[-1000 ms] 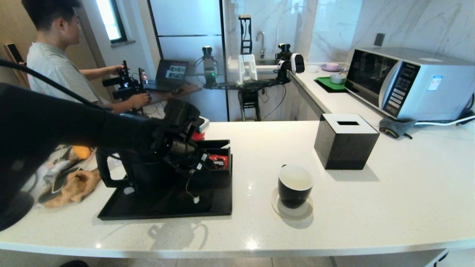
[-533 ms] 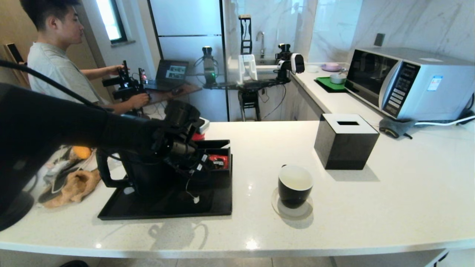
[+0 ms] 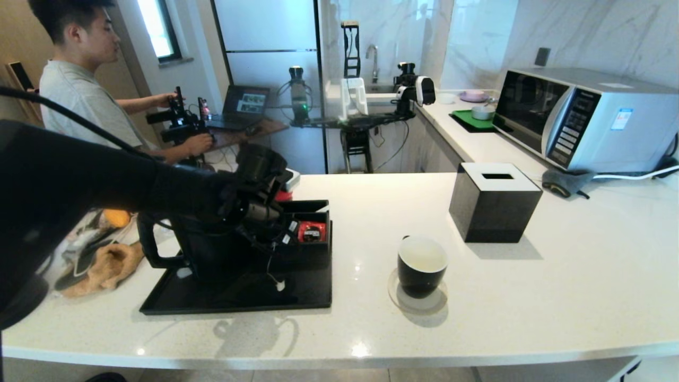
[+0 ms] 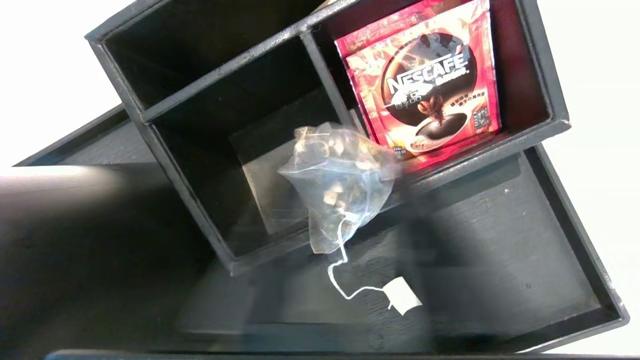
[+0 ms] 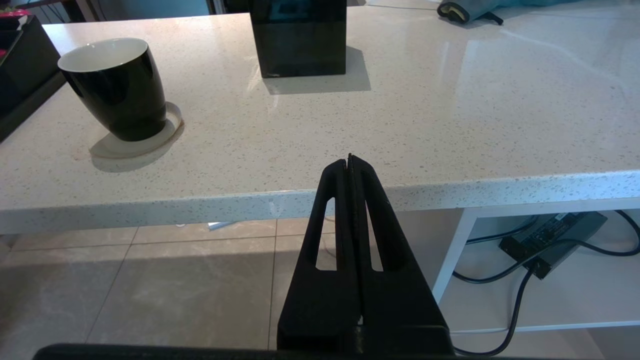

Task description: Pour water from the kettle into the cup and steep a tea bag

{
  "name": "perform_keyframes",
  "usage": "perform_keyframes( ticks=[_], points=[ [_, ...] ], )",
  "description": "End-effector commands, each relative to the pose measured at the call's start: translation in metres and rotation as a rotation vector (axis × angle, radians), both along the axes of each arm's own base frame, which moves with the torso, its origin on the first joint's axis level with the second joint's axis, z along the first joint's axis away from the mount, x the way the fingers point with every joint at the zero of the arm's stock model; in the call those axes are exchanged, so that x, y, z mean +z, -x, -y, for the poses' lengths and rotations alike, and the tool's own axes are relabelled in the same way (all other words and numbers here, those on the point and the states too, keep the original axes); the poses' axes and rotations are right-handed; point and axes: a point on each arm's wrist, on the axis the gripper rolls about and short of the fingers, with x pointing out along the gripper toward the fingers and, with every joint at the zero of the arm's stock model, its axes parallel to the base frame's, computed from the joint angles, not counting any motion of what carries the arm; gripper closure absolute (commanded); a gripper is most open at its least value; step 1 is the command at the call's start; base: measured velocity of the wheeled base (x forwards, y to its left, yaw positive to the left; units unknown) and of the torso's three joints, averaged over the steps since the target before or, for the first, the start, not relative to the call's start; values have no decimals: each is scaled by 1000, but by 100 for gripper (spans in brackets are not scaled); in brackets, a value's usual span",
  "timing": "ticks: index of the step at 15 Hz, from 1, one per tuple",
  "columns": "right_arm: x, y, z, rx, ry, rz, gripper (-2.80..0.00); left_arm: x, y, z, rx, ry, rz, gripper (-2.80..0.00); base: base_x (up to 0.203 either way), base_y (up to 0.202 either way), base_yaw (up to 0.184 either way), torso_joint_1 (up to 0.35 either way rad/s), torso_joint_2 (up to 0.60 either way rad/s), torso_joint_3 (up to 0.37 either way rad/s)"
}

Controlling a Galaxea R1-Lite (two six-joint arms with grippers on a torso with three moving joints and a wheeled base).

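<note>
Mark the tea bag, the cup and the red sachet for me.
tea bag (image 4: 340, 185), left wrist view, middle of the mesh pouch.
cup (image 3: 421, 265), head view, black outer wall.
red sachet (image 4: 425, 85), left wrist view, printed front.

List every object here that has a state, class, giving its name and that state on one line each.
left hand: shut on the tea bag, over the black tray
tea bag: hanging, string and tag dangling
kettle: upright on the tray
cup: upright on its coaster, no tea bag inside
organiser box: open-topped, red sachet in one compartment
right hand: shut, empty, below the counter edge
tissue box: upright
</note>
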Motion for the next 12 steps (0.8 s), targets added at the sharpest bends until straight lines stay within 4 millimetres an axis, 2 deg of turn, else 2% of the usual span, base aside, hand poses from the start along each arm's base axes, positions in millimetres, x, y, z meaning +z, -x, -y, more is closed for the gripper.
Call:
perform_keyframes(
  ticks=[1,8,12],
  points=[
    [0,0,0,-1,0,0,0,0,0,0,0,-2,-1,0,0,0,0,0,0,0],
    [0,0,0,-1,0,0,0,4,4,0,0,1,7,0,0,0,0,0,0,0],
    [0,0,0,0,0,0,0,22,10,-2,0,20,50,0,0,0,0,0,0,0]
  ],
)
